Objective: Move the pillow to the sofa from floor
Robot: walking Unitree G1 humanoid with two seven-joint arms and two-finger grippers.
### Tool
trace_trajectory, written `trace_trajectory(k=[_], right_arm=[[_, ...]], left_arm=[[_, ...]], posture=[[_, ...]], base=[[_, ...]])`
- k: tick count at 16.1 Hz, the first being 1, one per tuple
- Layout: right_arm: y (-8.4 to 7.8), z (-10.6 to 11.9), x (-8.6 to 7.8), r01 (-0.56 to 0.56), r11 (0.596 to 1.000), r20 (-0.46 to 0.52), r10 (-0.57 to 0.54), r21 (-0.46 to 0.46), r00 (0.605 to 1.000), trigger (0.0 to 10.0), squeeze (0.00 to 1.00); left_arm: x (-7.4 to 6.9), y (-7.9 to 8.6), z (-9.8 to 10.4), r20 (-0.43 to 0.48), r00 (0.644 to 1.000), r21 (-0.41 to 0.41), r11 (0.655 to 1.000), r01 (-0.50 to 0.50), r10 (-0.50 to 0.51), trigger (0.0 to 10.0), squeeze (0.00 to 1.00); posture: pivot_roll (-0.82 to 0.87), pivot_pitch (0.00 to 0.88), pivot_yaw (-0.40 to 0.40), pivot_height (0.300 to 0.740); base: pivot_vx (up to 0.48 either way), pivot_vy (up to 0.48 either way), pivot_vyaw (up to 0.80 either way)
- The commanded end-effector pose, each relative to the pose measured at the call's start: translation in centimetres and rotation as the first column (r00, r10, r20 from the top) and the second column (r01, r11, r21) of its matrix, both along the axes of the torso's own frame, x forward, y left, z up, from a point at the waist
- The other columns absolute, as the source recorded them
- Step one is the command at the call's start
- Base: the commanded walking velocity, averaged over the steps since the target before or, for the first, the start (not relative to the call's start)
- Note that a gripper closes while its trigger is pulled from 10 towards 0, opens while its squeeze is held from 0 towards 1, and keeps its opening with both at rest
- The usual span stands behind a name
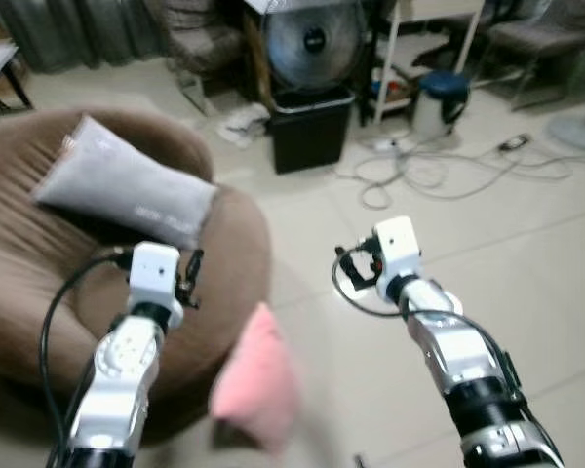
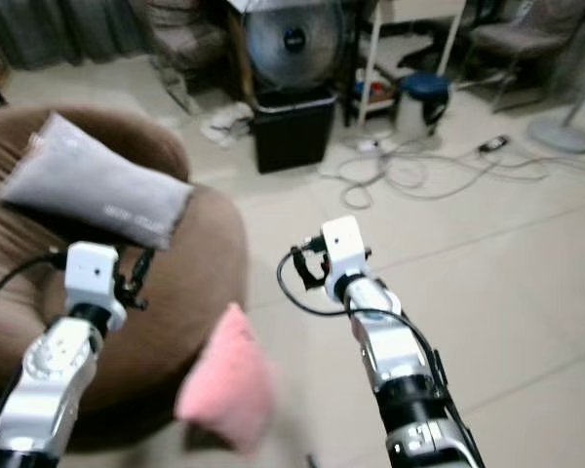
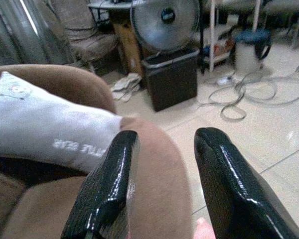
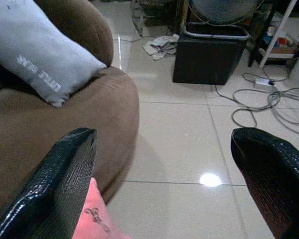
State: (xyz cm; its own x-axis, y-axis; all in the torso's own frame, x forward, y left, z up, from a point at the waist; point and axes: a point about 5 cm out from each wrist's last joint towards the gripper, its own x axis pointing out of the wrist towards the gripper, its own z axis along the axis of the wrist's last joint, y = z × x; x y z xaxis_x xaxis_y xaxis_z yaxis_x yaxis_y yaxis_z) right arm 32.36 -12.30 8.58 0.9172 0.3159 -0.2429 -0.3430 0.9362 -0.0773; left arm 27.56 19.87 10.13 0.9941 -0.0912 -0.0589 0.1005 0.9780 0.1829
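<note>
While raised with fingers apart and empty, left end effector (image 3: 162, 186) and right end effector (image 4: 164, 184) flank pink pillow (image 1: 258, 385) beside sofa (image 1: 224, 283).

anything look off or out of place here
The pink pillow is blurred, between the two arms at the sofa's edge, in neither end effector. Cables sprawl loose across the floor, and a crumpled cloth lies by the black bin.

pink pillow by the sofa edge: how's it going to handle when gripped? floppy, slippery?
The pink pillow looks soft and plump, so it will likely squash and sag rather than hold shape. It seems light for its bulk. Its fabric cover probably won't slip in the fingers. The open right gripper looks wide enough for a pinch on a corner.
</note>
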Motion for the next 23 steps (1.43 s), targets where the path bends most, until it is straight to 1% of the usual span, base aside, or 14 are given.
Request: trace_trajectory(k=[1, 2, 9, 11, 13, 14, 15, 18, 20, 23], right_arm=[[0.0, 0.0, 0.2, -0.008, 1.000, 0.017, 0.008, -0.017, 1.000, 10.0, 0.00], [-0.1, -0.3, 0.2, -0.006, 1.000, 0.019, 0.006, -0.017, 1.000, 10.0, 0.00], [-0.4, -0.7, -0.1, 0.014, 1.000, 0.029, -0.014, 0.002, 0.999, 10.0, 0.00], [-0.5, -0.6, -0.2, 0.023, 0.999, 0.028, -0.024, 0.038, 0.999, 10.0, 0.00], [-0.5, -0.7, -0.3, 0.028, 0.998, 0.029, -0.030, 0.056, 0.999, 10.0, 0.00], [-0.5, -0.7, -0.4, 0.030, 0.998, 0.032, -0.032, 0.052, 0.999, 10.0, 0.00], [-0.6, -0.8, -0.5, 0.039, 0.998, 0.037, -0.041, 0.049, 0.999, 10.0, 0.00], [-0.6, -0.8, -0.5, 0.046, 0.998, 0.036, -0.048, 0.044, 0.998, 10.0, 0.00], [-0.6, -0.9, -0.5, 0.050, 0.998, 0.033, -0.051, 0.043, 0.998, 10.0, 0.00], [-0.7, -1.0, -0.6, 0.054, 0.998, 0.027, -0.055, 0.042, 0.998, 10.0, 0.00]], left_arm=[[-0.2, 0.5, 0.2, 0.002, 1.000, 0.009, 1.000, -0.015, 0.015, 10.0, 0.00], [-0.3, 0.8, 0.7, 0.022, 1.000, 0.015, 1.000, -0.016, 0.016, 10.0, 0.00], [-0.4, 0.7, 0.6, 0.010, 1.000, 0.026, 1.000, 0.006, -0.006, 10.0, 0.00], [-0.2, 0.5, 0.6, 0.010, 1.000, 0.027, 0.999, 0.022, -0.022, 10.0, 0.00], [-0.1, 0.1, 1.0, 0.031, 0.998, 0.049, 0.997, 0.051, -0.052, 10.0, 0.00], [-0.1, -0.1, 1.2, 0.048, 0.996, 0.083, 0.994, 0.073, -0.077, 10.0, 0.00], [0.0, -0.4, 1.3, 0.049, 0.995, 0.099, 0.991, 0.086, -0.091, 10.0, 0.00], [0.1, -0.5, 1.2, 0.044, 0.994, 0.092, 0.991, 0.094, -0.098, 10.0, 0.00], [0.3, -0.4, 1.2, 0.041, 0.995, 0.056, 0.995, 0.084, -0.087, 10.0, 0.00], [0.3, -0.3, 0.9, 0.029, 0.996, 0.069, 0.994, 0.083, -0.085, 10.0, 0.00]], posture=[[0.22, 0.000, -0.092, 0.740], [0.22, 0.000, -0.089, 0.740], [0.20, 0.000, -0.068, 0.740], [0.19, 0.000, -0.053, 0.740], [0.18, 0.000, -0.046, 0.740], [0.18, 0.000, -0.037, 0.740], [0.18, 0.000, -0.037, 0.740], [0.17, 0.000, -0.031, 0.740], [0.17, 0.000, -0.026, 0.740], [0.17, 0.000, -0.026, 0.740]], base=[[0.000, 0.270, 0.00], [0.000, 0.360, 0.00], [0.000, 0.362, 0.00], [0.000, 0.362, -0.25], [0.000, 0.000, -0.79], [0.000, 0.000, -0.79], [0.000, -0.480, 0.00], [0.000, -0.480, 0.00], [0.000, 0.000, 0.00], [0.000, 0.000, 0.00]])
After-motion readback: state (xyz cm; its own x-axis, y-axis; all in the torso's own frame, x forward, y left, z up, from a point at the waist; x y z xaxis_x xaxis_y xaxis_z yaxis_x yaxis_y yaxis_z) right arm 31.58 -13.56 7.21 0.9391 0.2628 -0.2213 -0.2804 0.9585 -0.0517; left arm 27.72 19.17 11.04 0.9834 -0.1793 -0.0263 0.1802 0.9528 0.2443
